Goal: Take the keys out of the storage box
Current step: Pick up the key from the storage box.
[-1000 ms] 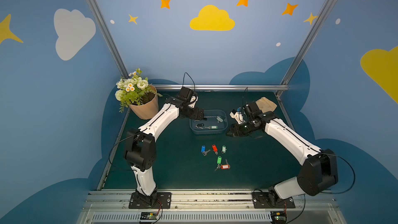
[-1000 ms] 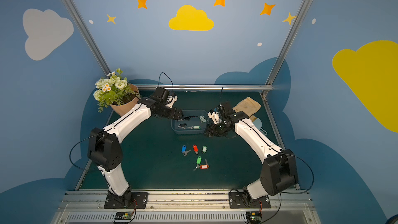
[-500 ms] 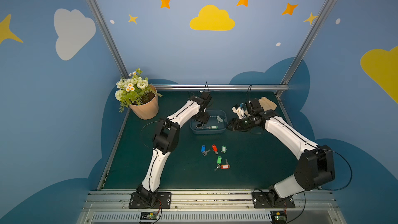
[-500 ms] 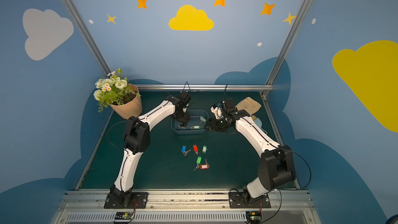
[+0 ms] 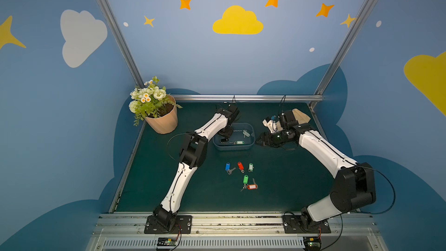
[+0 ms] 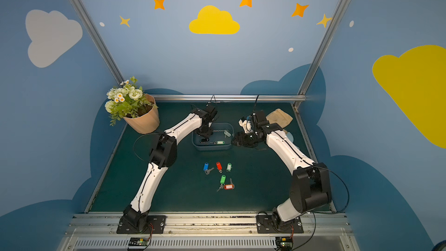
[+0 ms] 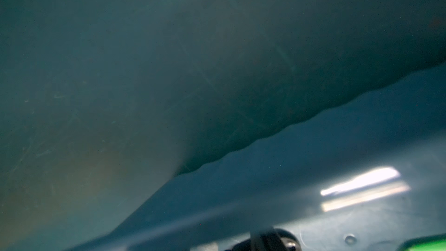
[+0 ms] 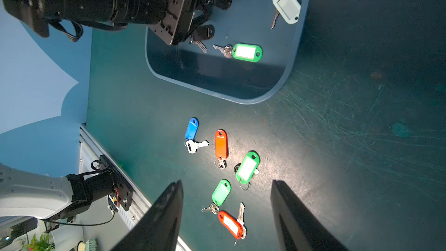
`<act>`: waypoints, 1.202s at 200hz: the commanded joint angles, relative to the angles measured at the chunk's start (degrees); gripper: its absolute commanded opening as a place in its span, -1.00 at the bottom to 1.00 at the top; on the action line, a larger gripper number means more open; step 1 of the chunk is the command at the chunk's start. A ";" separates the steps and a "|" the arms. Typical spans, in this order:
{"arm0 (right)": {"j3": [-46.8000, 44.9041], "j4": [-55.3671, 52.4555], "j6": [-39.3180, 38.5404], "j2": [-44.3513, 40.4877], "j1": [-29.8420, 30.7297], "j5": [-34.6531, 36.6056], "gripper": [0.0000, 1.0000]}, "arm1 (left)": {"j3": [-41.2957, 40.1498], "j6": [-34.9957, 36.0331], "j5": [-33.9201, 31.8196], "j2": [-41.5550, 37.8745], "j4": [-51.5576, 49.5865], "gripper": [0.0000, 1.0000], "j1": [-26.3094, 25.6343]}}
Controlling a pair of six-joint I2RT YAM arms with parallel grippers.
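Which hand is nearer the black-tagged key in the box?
Left. The left hand is down inside the storage box, right at the black-tagged key; the right hand sits outside the box's wall.

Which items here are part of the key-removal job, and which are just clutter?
Job: storage box; black-tagged key, green-tagged key, pale-tagged key inside it; five keys on the mat; left pincer in the box.
Clutter: flower pot; beige cloth.

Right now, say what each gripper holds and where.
Right gripper: nothing. Left gripper is at the black key in the box; hold cannot be told.
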 commanded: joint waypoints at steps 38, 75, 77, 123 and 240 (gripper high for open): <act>1.05 -0.83 -1.74 -0.16 -0.41 -3.09 0.23 | 2.32 1.23 -1.35 1.61 0.98 -0.45 -1.45; 1.25 -0.83 -1.91 0.15 -0.39 -3.73 0.22 | 2.49 1.73 -2.24 1.14 1.58 -0.65 -2.35; 1.23 -0.87 -1.90 0.21 -0.42 -3.76 0.22 | 2.51 1.69 -2.25 1.10 1.57 -0.66 -2.43; 1.00 -0.08 -1.87 0.67 -0.43 -4.54 0.22 | 1.52 2.12 -3.02 -1.47 2.02 -0.95 -2.89; 3.22 2.15 -2.32 4.48 -0.65 -6.78 0.19 | -9.75 -0.78 -0.94 -18.17 1.68 -0.95 -3.82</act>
